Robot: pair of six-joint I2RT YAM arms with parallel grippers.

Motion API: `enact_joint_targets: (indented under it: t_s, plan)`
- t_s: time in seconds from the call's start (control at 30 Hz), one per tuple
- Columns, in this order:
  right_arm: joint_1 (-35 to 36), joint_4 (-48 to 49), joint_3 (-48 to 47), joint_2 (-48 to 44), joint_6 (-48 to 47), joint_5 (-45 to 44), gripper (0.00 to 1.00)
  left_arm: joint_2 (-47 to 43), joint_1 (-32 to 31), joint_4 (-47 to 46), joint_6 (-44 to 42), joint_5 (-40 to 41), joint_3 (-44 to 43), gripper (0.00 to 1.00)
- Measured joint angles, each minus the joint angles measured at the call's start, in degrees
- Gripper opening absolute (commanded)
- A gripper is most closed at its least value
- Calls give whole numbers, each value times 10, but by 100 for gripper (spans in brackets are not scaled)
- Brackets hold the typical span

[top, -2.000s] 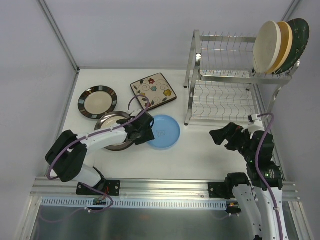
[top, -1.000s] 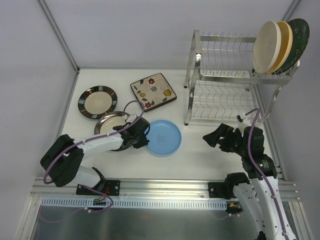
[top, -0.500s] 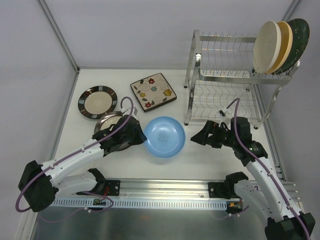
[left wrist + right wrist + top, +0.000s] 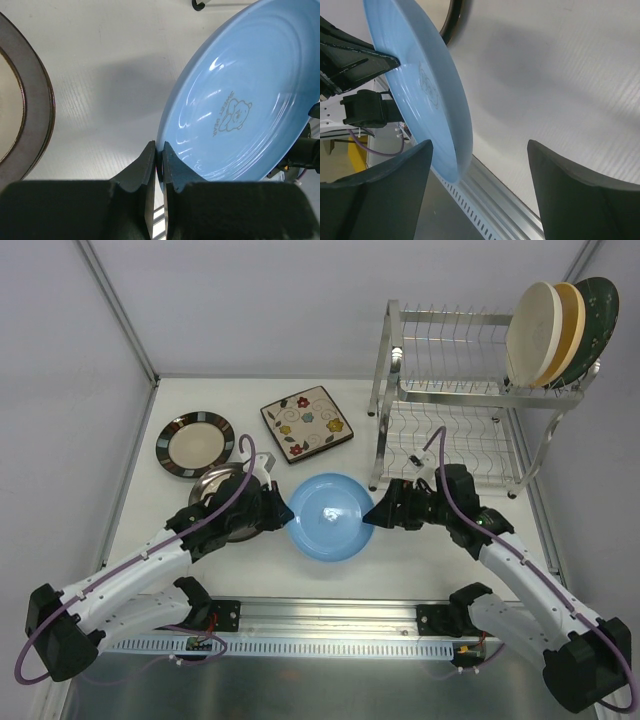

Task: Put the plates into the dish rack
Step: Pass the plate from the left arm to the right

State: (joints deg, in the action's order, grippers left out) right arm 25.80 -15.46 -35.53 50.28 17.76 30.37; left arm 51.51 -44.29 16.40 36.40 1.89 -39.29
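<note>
- Left pincer (image 4: 159,150) is clamped on the rim of the blue plate (image 4: 240,100); both fingers press the edge from either side
- blue plate (image 4: 330,515) sits at the lower centre of the top view, raised off the desk (image 4: 430,560) and tilted, its inner face with a small bear print turned upward
- right pincer (image 4: 479,150) stands with its fingers wide apart; the plate's opposite edge (image 4: 420,75) lies in the gap, close to the finger at lower left of the wrist view; I cannot tell whether it touches
- right pincer (image 4: 375,515) meets the plate's right edge in the top view
- dish rack (image 4: 450,410) stands at upper right; a cream plate (image 4: 530,330), a tan plate (image 4: 570,315) and a dark green plate (image 4: 600,310) stand upright at the right end of its upper tier
- square floral plate (image 4: 307,422) lies flat at upper centre; a striped-rimmed plate (image 4: 195,443) lies to its left
- brown-rimmed plate (image 4: 215,485) lies partly under the left arm
</note>
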Motion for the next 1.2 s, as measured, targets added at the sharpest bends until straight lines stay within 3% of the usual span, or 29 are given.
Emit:
enact_joint_targets:
  t_s: [0.27, 0.6, 0.87, 0.97, 1.0, 1.1, 1.2]
  plan:
    - [38, 32, -24, 32, 2, 1, 65, -6, 0, -9, -15, -5, 0, 0]
    - [57, 48, -27, 41, 0, 0, 30, -6, 0, -12, -29, -4, 0, 0]
    - [57, 13, -42, 30, -18, -26, 11, 3, 0, -25, -28, -2, 0, 1]
    - [57, -9, -55, 28, -28, -43, 3, 9, 0, -35, -29, -4, -4, 9]
    - [57, -16, -61, 27, -31, -47, 3, 10, 0, -38, -29, -4, -5, 17]
    - [57, -39, -81, 21, -42, -57, 1, 13, 0, -42, -30, -3, -10, 22]
    - [57, -65, -105, 14, -54, -72, 1, 12, 0, -43, -33, -1, -19, 39]
